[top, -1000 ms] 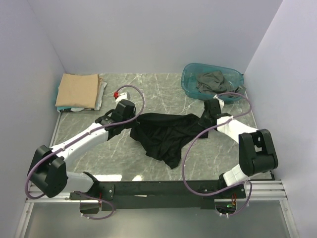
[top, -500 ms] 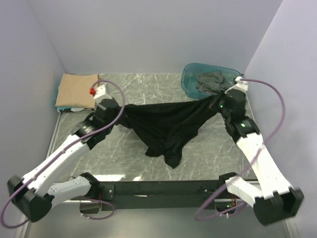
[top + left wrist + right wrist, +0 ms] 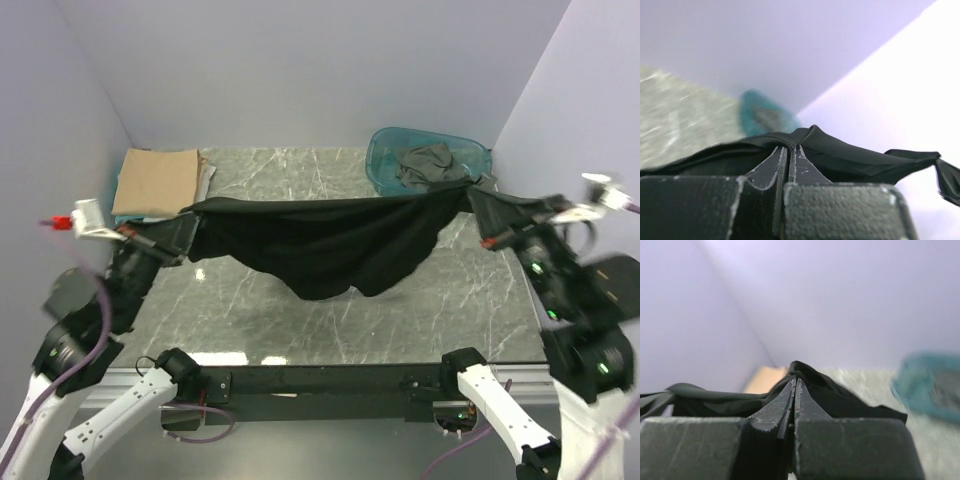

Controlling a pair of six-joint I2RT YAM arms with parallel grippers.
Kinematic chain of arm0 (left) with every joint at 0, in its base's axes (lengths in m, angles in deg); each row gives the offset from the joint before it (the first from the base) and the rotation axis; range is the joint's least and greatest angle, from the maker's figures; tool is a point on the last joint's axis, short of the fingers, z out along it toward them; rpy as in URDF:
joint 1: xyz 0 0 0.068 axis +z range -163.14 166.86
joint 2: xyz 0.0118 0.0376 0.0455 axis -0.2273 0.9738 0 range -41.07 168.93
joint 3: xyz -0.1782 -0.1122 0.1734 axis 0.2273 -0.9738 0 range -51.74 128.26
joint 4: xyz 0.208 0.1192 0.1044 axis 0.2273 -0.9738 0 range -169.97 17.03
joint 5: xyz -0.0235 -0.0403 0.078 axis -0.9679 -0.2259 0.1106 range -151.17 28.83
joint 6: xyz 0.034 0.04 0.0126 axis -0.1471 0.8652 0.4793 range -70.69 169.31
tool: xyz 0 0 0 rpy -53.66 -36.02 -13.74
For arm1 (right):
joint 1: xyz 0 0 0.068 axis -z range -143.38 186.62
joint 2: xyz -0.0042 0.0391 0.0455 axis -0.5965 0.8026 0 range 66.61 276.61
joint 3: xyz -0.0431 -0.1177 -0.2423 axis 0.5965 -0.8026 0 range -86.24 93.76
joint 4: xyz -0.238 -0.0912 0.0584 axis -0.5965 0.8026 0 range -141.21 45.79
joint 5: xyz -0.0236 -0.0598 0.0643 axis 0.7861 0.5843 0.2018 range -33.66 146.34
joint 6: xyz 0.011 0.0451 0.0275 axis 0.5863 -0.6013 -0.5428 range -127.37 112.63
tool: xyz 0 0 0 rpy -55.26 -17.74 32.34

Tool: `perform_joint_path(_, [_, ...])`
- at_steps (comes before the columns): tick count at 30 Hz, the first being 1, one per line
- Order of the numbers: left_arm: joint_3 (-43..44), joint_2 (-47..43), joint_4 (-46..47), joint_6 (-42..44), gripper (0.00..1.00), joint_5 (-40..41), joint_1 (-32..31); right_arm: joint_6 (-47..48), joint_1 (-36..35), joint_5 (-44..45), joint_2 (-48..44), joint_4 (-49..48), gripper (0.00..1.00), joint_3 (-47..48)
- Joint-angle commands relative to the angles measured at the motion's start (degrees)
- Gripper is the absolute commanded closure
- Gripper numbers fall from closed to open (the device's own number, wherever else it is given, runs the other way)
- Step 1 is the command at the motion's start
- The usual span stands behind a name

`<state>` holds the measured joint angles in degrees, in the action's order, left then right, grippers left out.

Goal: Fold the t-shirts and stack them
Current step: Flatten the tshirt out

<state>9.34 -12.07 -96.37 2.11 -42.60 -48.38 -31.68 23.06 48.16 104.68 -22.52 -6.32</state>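
The black t-shirt (image 3: 320, 240) hangs stretched in the air between my two grippers, its lower edge sagging over the table's middle. My left gripper (image 3: 188, 226) is shut on the shirt's left end; its jaws pinch the black cloth (image 3: 820, 150) in the left wrist view. My right gripper (image 3: 478, 210) is shut on the shirt's right end, with black cloth (image 3: 840, 395) bunched at its tips (image 3: 795, 382). A folded tan t-shirt (image 3: 157, 181) lies on pale ones at the far left. A dark grey t-shirt (image 3: 425, 163) lies crumpled in the tub.
The translucent teal tub (image 3: 380, 160) stands at the far right corner. The marble table (image 3: 300, 320) is walled by pale panels on three sides. A black rail (image 3: 320, 382) runs along the near edge.
Both arms have risen and spread apart. The black shirt has gone from a heap on the table to hanging taut in the air between the grippers.
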Motion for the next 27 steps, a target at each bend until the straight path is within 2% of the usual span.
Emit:
perform_joint_path(1, [3.42, -1.92, 5.38, 1.50, 0.99, -7.58, -0.09, 1.90, -0.24, -4.56, -0.45, 1.98, 1.00, 7.34])
perform_joint_path(5, [6.77, -1.31, 4.33, 1.76, 0.99, -6.97, -0.09, 3.04, -0.24, -3.42, 2.35, 3.04, 1.00, 15.16])
perform_joint_path(9, [7.65, 1.93, 3.28, 2.11, 0.99, -3.99, -0.09, 4.36, -0.15, -0.17, 7.10, 3.39, 1.00, 17.38])
perform_joint_path(13, [6.34, 7.73, -1.38, 0.71, 0.99, 6.81, -0.09, 4.72, -0.15, 4.39, 14.82, 1.12, 1.00, 13.96])
perform_joint_path(14, [5.64, 9.40, -2.34, -0.43, 0.97, 11.62, -0.09, 4.72, 0.03, 5.02, 16.41, 0.32, 1.00, 10.90])
perform_joint_path(16, [3.36, 15.46, -6.19, -1.75, 0.82, 14.99, -0.09, 4.72, 0.55, 5.81, 20.62, -4.04, 1.00, 6.76])
perform_joint_path(17, [2.47, 17.74, -7.87, -3.84, 0.59, 17.70, 0.00, 4.46, 0.82, 6.42, 22.21, -5.90, 1.00, 1.61])
perform_joint_path(19, [-0.68, 24.86, -11.21, -5.79, 0.35, 19.22, 0.44, 4.01, 1.52, 7.48, 27.38, -10.99, 1.00, -3.52])
perform_joint_path(20, [-1.74, 27.15, -11.84, -7.19, 0.07, 19.49, 1.05, 3.84, 1.78, 9.31, 29.59, -12.41, 1.00, -7.81])
perform_joint_path(21, [-2.62, 31.69, -12.72, -7.90, 0.01, 17.84, 3.75, 3.23, 2.05, 10.11, 31.96, -13.56, 1.00, -9.42])
perform_joint_path(22, [-3.85, 33.83, -13.86, -8.52, 0.01, 16.69, 5.61, 2.96, 2.92, 10.99, 37.47, -14.61, 0.96, -10.56])
perform_joint_path(23, [-4.56, 35.68, -14.30, -8.52, 0.01, 15.28, 7.54, 2.35, 3.19, 11.87, 40.57, -14.02, 0.89, -10.92])
perform_joint_path(24, [-5.00, 38.74, -14.92, -8.96, 0.01, 11.79, 11.91, 1.56, 3.63, 12.31, 43.64, -12.97, 0.80, -10.06])
perform_joint_path(25, [-5.70, 39.81, -15.10, -9.14, 0.01, 10.28, 13.78, 1.38, 3.89, 13.10, 49.24, -10.61, 0.55, -9.18])
perform_joint_path(27, [-7.19, 41.23, -12.65, -8.26, 0.01, 6.85, 17.21, 1.03, 3.81, 14.86, 53.50, -8.57, 0.45, -6.19])
